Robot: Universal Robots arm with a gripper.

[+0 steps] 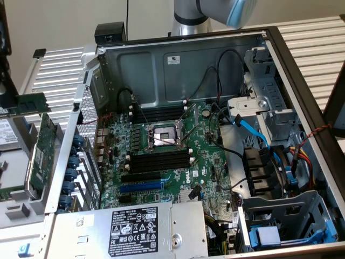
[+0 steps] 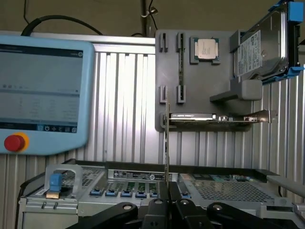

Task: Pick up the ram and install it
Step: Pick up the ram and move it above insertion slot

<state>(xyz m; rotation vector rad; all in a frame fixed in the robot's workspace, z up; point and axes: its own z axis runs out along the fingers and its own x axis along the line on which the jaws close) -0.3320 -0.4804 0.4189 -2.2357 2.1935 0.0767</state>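
tool [image 2: 167, 193]: clenching on the ram [image 2: 167, 143] | ram: sticking up edge-on from between the fingers | position: hanging just outside the open computer case [image 2: 228, 188]

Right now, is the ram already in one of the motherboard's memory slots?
No, the ram is clamped edge-on in the shut hand, out in front of the grey parts holder.

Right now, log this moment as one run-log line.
gripper: shut on the ram | ram: held, outside the computer case | memory slots: no ram seated
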